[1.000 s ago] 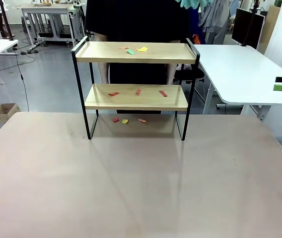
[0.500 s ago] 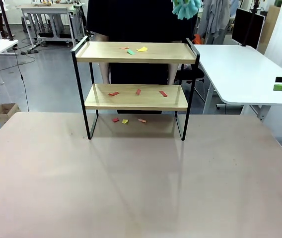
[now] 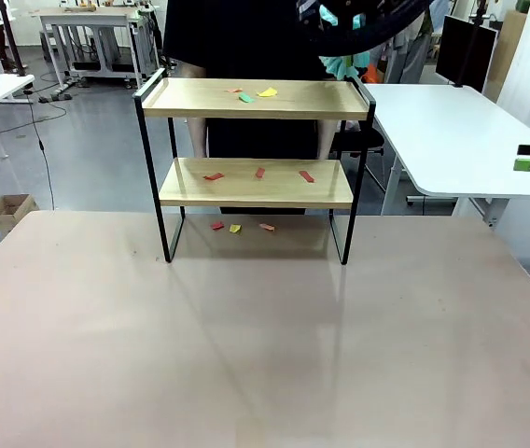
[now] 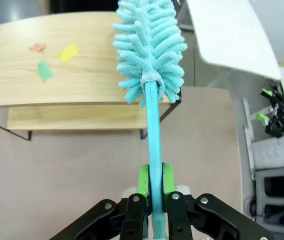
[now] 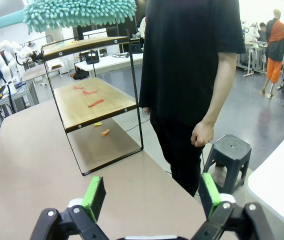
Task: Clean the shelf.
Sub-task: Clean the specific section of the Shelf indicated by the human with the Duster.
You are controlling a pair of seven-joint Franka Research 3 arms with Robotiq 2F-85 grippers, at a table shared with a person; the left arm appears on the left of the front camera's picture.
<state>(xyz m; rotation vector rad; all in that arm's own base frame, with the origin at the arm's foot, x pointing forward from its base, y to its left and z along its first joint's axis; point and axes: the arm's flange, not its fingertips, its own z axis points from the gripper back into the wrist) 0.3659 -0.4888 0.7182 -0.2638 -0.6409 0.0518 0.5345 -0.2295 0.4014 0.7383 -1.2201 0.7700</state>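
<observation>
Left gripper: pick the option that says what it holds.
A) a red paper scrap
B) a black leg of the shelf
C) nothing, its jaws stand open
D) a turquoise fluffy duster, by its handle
D: in the left wrist view the left gripper has its green pads shut on the thin handle of the turquoise duster, whose fluffy head hangs above the top board of the shelf.

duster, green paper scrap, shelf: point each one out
duster [image 4: 149, 45], left wrist view, on its fluffy head
green paper scrap [image 4: 44, 71], left wrist view, at its middle
shelf [image 3: 237, 191], front view, bare wood of the lower board
</observation>
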